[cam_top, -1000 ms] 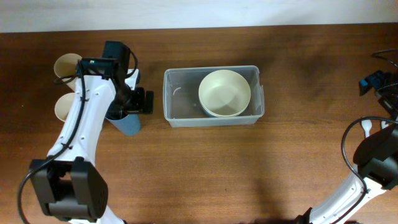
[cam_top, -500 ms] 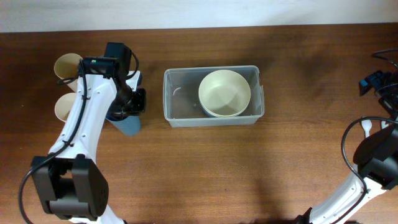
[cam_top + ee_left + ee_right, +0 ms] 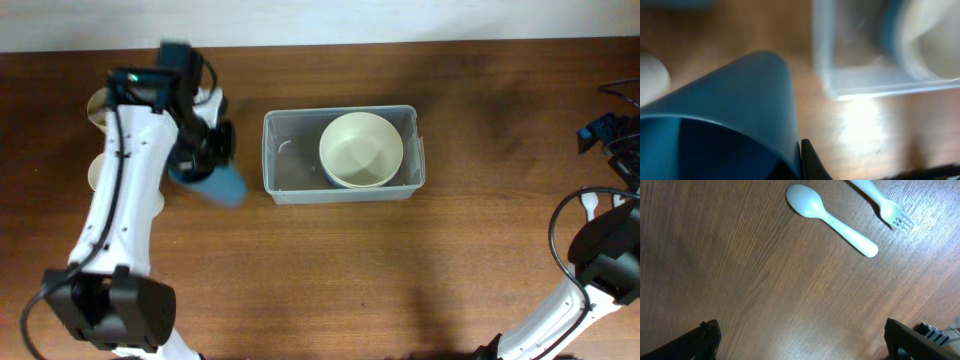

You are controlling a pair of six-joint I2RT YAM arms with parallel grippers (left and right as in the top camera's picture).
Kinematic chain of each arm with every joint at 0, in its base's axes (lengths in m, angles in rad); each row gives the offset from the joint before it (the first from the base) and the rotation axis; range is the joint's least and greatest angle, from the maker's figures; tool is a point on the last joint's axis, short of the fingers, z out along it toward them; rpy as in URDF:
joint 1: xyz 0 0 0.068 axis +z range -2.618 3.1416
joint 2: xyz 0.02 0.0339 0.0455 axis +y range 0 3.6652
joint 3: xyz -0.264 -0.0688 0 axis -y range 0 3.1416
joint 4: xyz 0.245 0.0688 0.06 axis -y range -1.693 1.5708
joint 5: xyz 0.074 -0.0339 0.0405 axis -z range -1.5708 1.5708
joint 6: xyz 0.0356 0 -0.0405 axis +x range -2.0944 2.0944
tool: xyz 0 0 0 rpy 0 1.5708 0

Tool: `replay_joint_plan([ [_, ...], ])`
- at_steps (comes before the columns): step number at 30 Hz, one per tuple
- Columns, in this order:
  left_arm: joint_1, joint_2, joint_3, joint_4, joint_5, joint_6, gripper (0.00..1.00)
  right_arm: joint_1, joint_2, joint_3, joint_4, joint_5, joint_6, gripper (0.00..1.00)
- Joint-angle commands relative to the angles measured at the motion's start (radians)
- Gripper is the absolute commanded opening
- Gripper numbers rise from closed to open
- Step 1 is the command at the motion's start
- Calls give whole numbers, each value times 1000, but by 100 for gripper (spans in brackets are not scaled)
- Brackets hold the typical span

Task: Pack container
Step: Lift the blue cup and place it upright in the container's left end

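Container (image 3: 290, 168) of clear plastic sits upper centre in the overhead view, rim clear of the arms on every side. A cream bowl (image 3: 361, 150) fills its right half, and the left half is bare floor. Just left of its left wall, apart from it, a blurred blue cup (image 3: 222, 184) hangs tilted, clenched in the left gripper (image 3: 205, 158). The right gripper (image 3: 802, 337) is spread wide over the wooden table (image 3: 400, 270), above a spoon (image 3: 830, 215) and fork (image 3: 885, 205).

- Overhead is looking straight down over the whole table (image 3: 330, 270).
- Left wrist is looking close, sharing the container (image 3: 865, 82) with overhead.
- Right wrist is facing the table closely.
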Motion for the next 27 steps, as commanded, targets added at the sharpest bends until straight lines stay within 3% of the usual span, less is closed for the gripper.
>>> replay_joint_plan([
  [1, -38, -6, 222, -38, 25, -5, 1, 3, 3, -5, 1, 15, 5, 99],
  [6, -105, -6, 392, -69, -52, -5, 2, 3, 3, -5, 1, 15, 5, 99],
  [12, -211, 25, 396, -31, -145, -1, 2, 3, 3, -5, 1, 15, 5, 99],
  [27, -266, 233, 395, 54, -121, 41, 2, 3, 3, -5, 1, 15, 5, 99],
])
